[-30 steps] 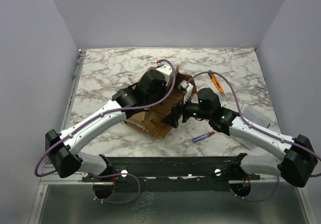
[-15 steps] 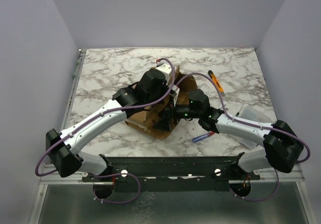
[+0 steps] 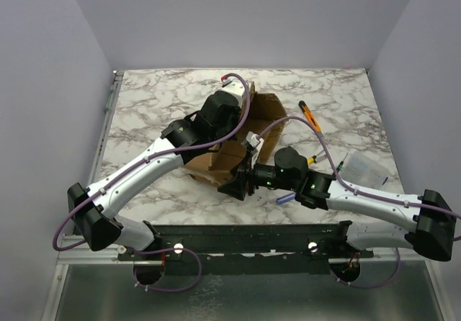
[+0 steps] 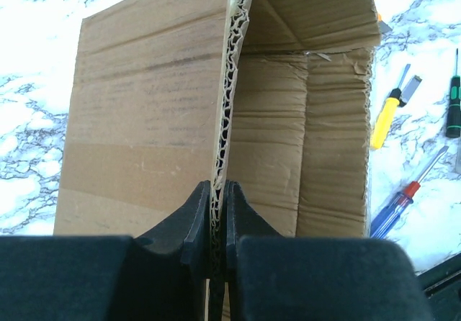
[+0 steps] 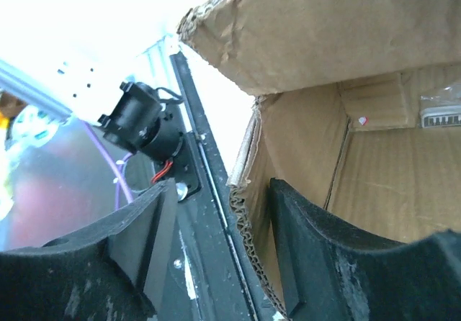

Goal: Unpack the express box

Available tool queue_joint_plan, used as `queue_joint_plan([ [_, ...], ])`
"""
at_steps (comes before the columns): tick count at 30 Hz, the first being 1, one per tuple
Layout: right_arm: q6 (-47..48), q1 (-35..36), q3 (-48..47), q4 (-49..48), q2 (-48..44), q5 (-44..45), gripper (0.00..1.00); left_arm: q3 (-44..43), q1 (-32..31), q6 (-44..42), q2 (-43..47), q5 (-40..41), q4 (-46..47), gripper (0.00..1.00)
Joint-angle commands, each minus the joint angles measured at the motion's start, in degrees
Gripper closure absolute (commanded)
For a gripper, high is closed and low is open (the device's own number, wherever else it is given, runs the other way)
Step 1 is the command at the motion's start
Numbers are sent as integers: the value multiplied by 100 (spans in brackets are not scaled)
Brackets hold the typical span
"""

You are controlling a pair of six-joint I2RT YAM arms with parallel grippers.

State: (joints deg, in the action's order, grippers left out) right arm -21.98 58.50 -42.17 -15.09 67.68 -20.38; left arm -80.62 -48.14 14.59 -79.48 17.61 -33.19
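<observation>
Veined marble table [image 3: 144,105] bears the express box [image 3: 268,111]; lavender walls [image 3: 238,19] surround.

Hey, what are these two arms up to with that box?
They are unpacking an opened cardboard box. The left hand is pinched shut on the edge of one flap. The right hand straddles another wall's edge, not closed on it. Screwdrivers lie on the table beside the box.

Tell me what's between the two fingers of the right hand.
A corrugated wall edge of the express box stands between the fingers of the right hand, one finger outside the box and one inside, jaws apart. The right wrist view shows it.
</observation>
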Motion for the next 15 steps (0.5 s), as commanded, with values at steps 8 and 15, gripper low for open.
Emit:
queue_joint_plan([
  [8,-52,1910,-255,1124,732,4208,29,-212,70,148,47,623,427,100],
  [15,-379,2158,-412,899,1034,4152,18,-50,165,131,160,614,460,100],
])
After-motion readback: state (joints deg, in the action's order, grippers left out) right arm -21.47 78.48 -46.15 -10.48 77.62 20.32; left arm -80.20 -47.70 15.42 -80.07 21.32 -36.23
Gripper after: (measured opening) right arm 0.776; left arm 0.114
